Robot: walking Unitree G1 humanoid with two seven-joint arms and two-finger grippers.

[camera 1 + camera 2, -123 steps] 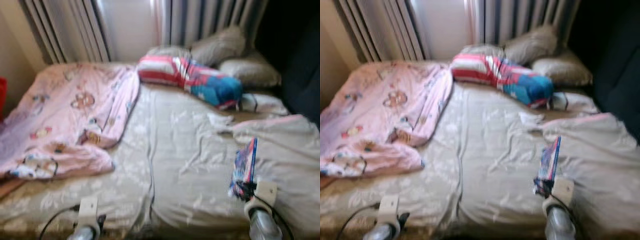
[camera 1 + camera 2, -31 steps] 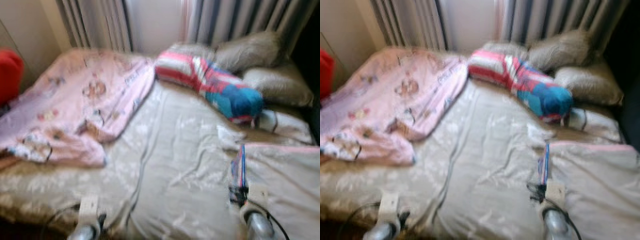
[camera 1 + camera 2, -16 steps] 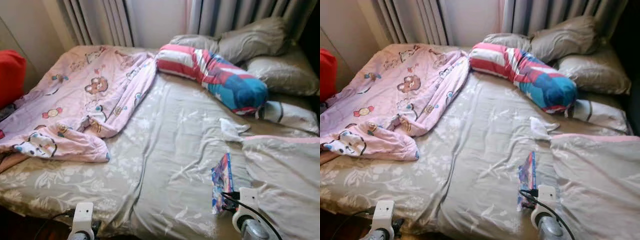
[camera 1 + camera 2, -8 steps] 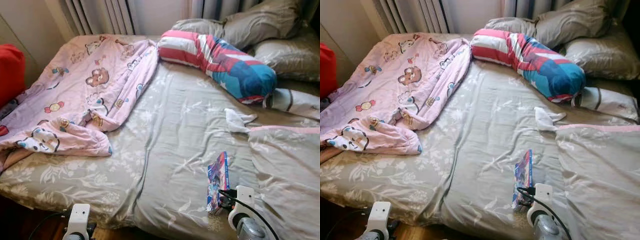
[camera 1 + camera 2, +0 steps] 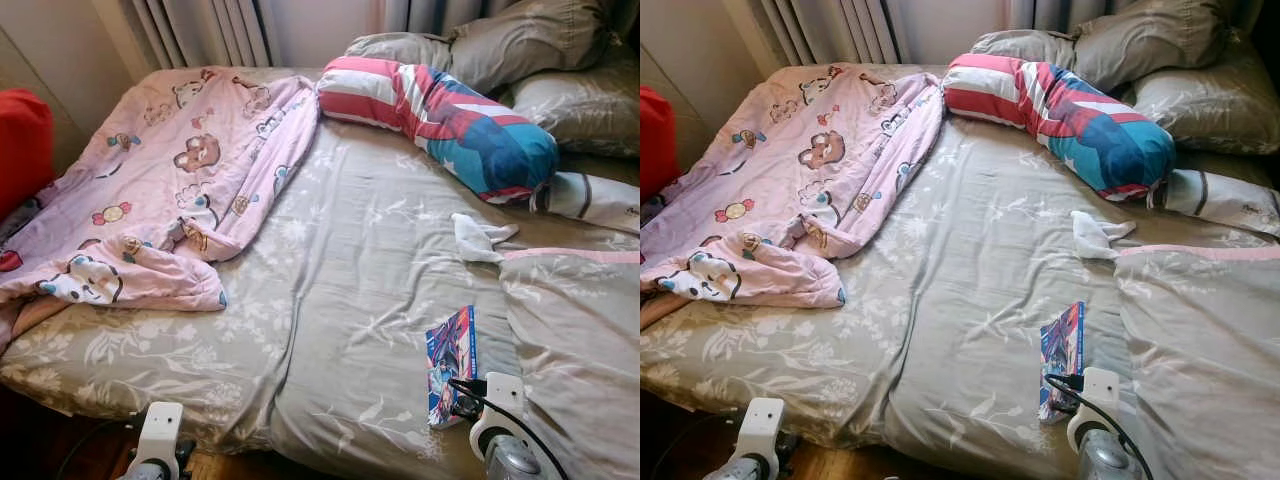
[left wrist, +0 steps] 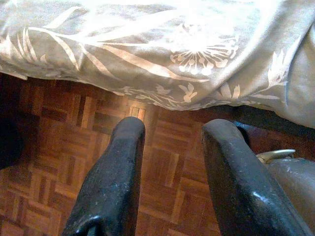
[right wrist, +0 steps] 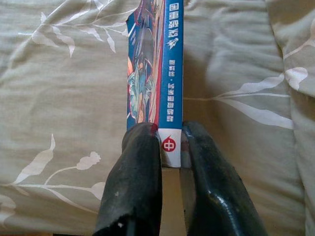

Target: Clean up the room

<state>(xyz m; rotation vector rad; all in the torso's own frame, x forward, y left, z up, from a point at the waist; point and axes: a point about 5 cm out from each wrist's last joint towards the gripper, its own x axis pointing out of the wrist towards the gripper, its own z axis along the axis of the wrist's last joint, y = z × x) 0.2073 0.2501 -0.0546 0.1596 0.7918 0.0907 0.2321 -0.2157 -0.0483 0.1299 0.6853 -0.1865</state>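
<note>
Book (image 7: pixel 157 73) sits clamped by its spine in my right gripper (image 7: pixel 170 147), jaws closed on it, low over the bed (image 5: pixel 340 260) near the bed's foot edge. I judge laying it down on the bed comes next. Left gripper (image 6: pixel 170 162) hangs open beside the bed.

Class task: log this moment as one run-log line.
right hand: shut on book | book: over bed | left hand: open, idle above floor

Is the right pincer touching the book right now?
Touching. In the right wrist view the right pincer has both black fingers pressed against the book, one on each side of its spine end, with no gap.
</note>
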